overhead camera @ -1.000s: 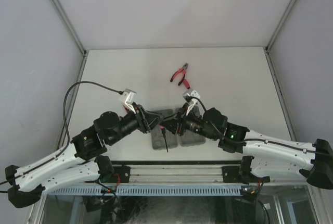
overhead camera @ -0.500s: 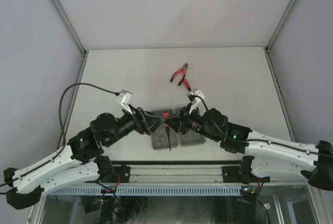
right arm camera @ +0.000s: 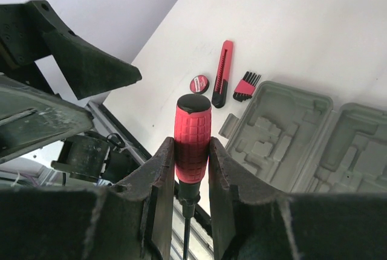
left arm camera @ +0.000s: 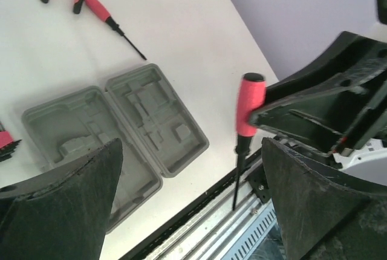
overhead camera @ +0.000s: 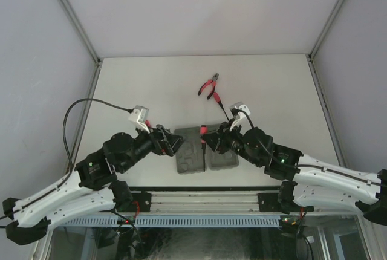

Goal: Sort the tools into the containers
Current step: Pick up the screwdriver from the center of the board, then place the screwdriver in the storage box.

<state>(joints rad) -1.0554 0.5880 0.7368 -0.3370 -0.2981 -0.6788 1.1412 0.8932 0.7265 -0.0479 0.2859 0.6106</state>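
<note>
Both arms bent inward, high over table (overhead camera: 272, 84): right gripper (overhead camera: 208, 141) clamps red-handled screwdriver (right arm camera: 192, 136), handle up, above open grey case (overhead camera: 190, 160); left gripper (overhead camera: 172, 143) spread wide, pulled back left since 1 second ago.

Screwdriver (right arm camera: 192, 142) tip off btm edge in R wrist view

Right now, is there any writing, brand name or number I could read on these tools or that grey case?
None can be read.
The small round red-and-black disc bears a pale mark on its face, too small and blurred to read.
The grey plastic hinged tool case and the red-handled screwdriver show no lettering.
</note>
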